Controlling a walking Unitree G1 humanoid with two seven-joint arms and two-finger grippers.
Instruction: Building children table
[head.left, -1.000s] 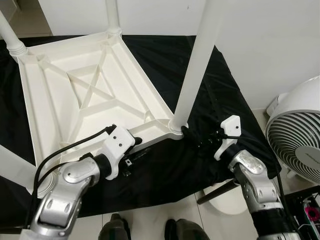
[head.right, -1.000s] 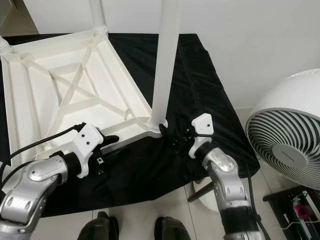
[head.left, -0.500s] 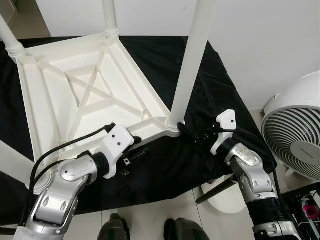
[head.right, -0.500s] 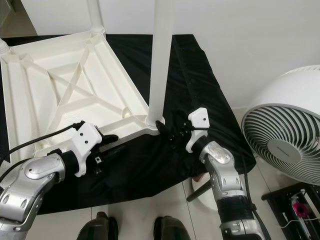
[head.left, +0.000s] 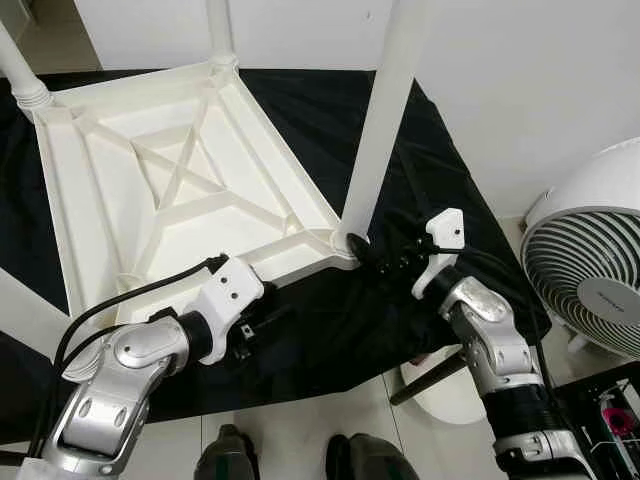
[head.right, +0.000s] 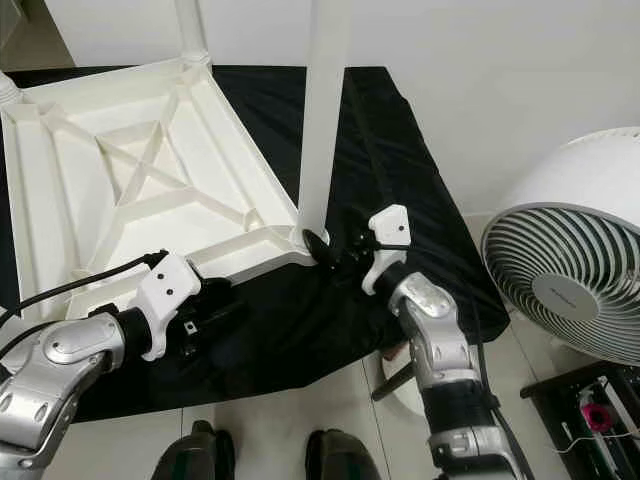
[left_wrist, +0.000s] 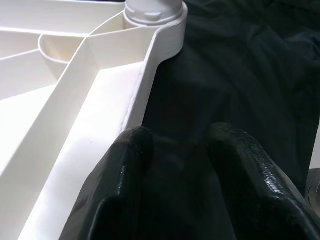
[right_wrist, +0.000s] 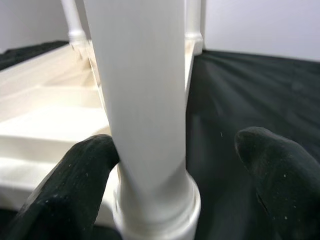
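The upturned white children's table (head.left: 180, 190) is lying on a black cloth (head.left: 420, 170). The right end effector (head.right: 335, 250), fingers spread, is straddling its near leg (right_wrist: 145, 100); the left end effector (left_wrist: 175, 150) is hovering released beside the rim.

I count one white table top (head.left: 190, 190), upside down on one black cloth (head.left: 420, 170). Four white legs (head.left: 385, 110) stand up from its corners, one at each. Two grippers are in sight, the left gripper (head.left: 262, 318) and the right gripper (head.left: 375, 257). One white fan (head.left: 595, 270) stands at the right, and two dark feet (head.left: 232, 456) show at the bottom.
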